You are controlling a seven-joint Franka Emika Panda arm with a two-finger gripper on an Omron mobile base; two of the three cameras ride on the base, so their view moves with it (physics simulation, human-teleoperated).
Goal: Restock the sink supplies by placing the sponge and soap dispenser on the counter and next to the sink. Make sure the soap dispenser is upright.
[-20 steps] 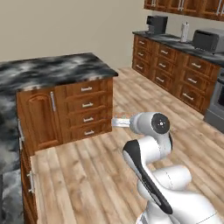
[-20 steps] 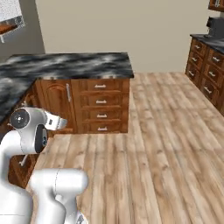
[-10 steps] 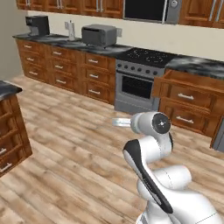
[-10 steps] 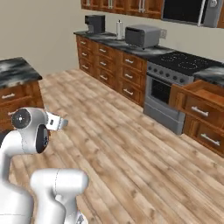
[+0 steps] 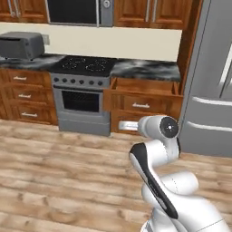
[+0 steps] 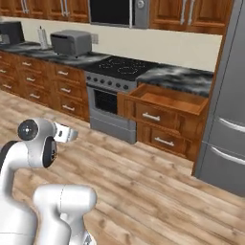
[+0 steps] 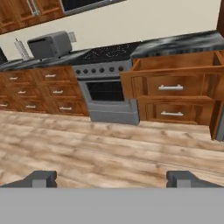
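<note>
Claw point(image 7: 112, 178) stands spread wide, its two dark fingertips point(image 7: 40, 178) far apart at the bottom of the hand view with nothing between them, held above the wooden floor point(image 7: 109, 148). The claw faces a run of brown cabinets under a black-and-grey marbled tabletop point(image 5: 145, 69). A grey oven point(image 5: 81, 102) with a black cooktop point(image 5: 86, 65) sits in that run, and just beside it, toward the refrigerator point(image 5: 210, 90), the top drawer point(image 6: 165, 103) hangs pulled out; its inside looks bare wood in the right base view. A grey toaster oven point(image 6: 71, 42) rests on the tabletop on the oven's other side. A dark microwave point(image 5: 77, 11) is set among the upper cabinets above the cooktop. Where the sponge, the soap dispenser and the sink are, I cannot tell.
</note>
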